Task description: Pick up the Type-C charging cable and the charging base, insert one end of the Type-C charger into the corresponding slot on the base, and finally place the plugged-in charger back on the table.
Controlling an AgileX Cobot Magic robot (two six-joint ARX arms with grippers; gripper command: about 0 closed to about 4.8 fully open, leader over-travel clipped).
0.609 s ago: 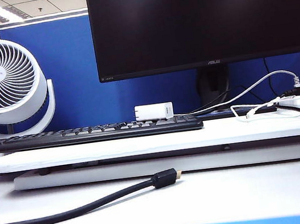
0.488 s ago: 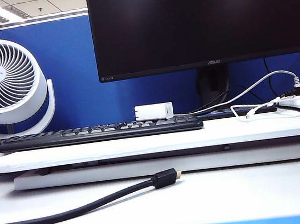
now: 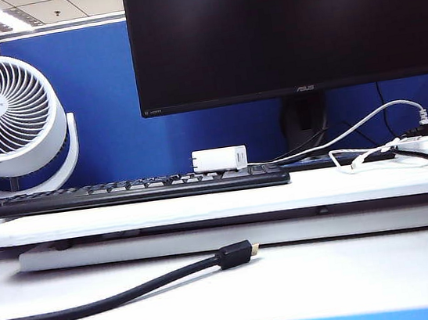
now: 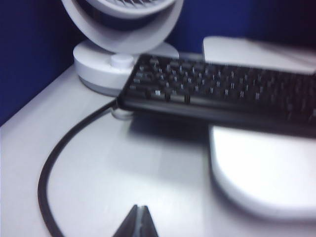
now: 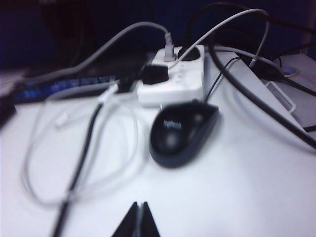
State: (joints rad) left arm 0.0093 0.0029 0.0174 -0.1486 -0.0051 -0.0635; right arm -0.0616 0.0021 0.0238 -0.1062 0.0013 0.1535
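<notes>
The charging base [image 3: 219,160] is a small white rectangular block with a slot on its right end face, standing behind the black keyboard [image 3: 123,191] near the middle of the long white riser board [image 3: 227,202], below the dark monitor [image 3: 287,28]; it appears in neither wrist view, so it lies well apart from both sets of fingers. The Type-C charging cable [image 5: 74,148] is a thin white cord lying in loose, blurred loops on the white surface, ahead of the right gripper [image 5: 138,220] and apart from it, with a thin black cord crossing the loops. The right gripper's two dark fingertips are pressed together with nothing between them. Beyond the loops, further from those fingers, lie a black mouse [image 5: 183,132] and a white power strip [image 5: 173,76] with several plugs and cords in it. The left gripper [image 4: 137,223] likewise has its fingers pressed together and empty, hovering over the bare white table [image 4: 123,168]; a thick black cable [image 4: 64,153] curves just beside it, and the keyboard and a white fan [image 4: 123,29] sit further ahead. In the exterior view the black cable ends in a gold-tipped plug [image 3: 238,252] on the table's front part, above the blue edge, and a blue partition wall [image 3: 103,96] stands behind the desk.
</notes>
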